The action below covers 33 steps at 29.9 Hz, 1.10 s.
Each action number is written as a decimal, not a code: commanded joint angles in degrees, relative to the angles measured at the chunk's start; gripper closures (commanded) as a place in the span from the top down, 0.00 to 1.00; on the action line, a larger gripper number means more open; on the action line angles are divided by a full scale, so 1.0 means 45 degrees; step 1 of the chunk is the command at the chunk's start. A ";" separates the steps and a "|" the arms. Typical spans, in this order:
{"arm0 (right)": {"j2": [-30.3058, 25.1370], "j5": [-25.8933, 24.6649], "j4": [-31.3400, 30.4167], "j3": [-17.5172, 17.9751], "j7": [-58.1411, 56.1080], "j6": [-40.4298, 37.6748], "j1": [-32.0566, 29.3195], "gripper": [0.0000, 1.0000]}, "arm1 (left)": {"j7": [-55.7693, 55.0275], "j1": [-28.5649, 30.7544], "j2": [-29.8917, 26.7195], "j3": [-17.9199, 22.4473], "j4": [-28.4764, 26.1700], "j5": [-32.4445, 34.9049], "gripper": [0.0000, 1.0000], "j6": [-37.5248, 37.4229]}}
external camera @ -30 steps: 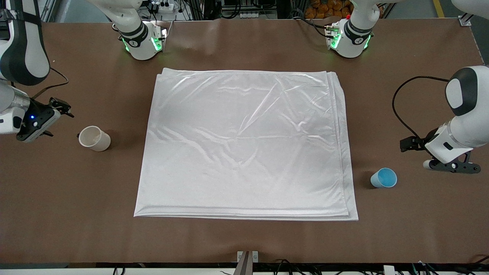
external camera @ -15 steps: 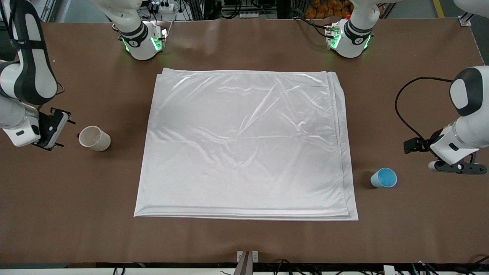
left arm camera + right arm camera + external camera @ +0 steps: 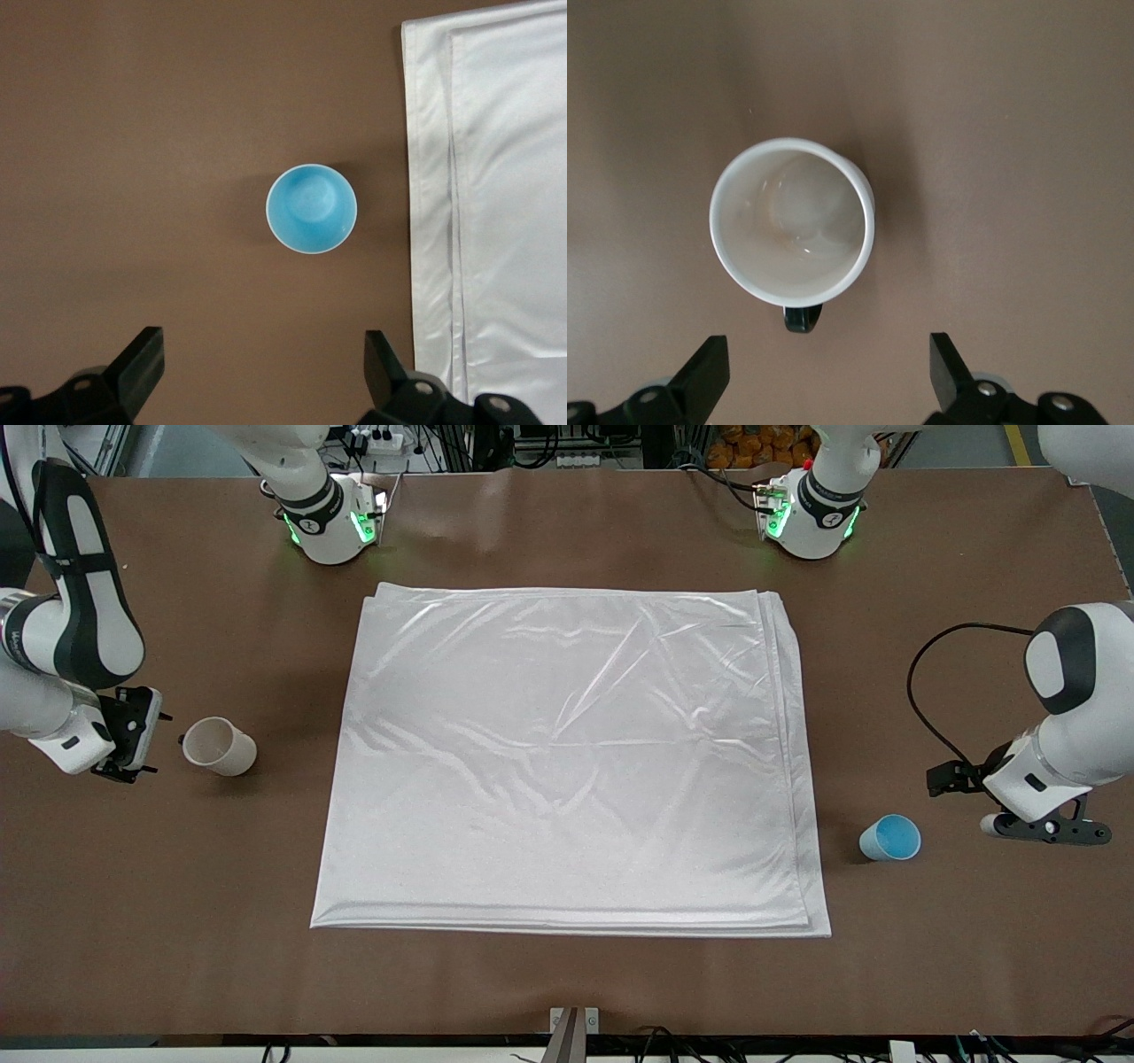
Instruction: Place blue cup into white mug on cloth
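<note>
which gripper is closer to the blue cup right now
Left. The left gripper, open, is beside the blue cup; the right gripper, open, is by the white mug at the table's right-arm end.

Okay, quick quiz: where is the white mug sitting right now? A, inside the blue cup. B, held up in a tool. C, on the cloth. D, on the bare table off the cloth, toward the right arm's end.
D: the white mug stands on the brown table, apart from the cloth, toward the right arm's end; the open right tool has not closed on it.
</note>
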 commanded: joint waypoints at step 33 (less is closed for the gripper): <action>0.1087 -0.0040 -0.2496 0.0187 -0.1902 0.4137 -0.1327 0.96 | 0.0571 0.0450 0.3746 -0.0058 0.1235 0.0128 1.00 0.2078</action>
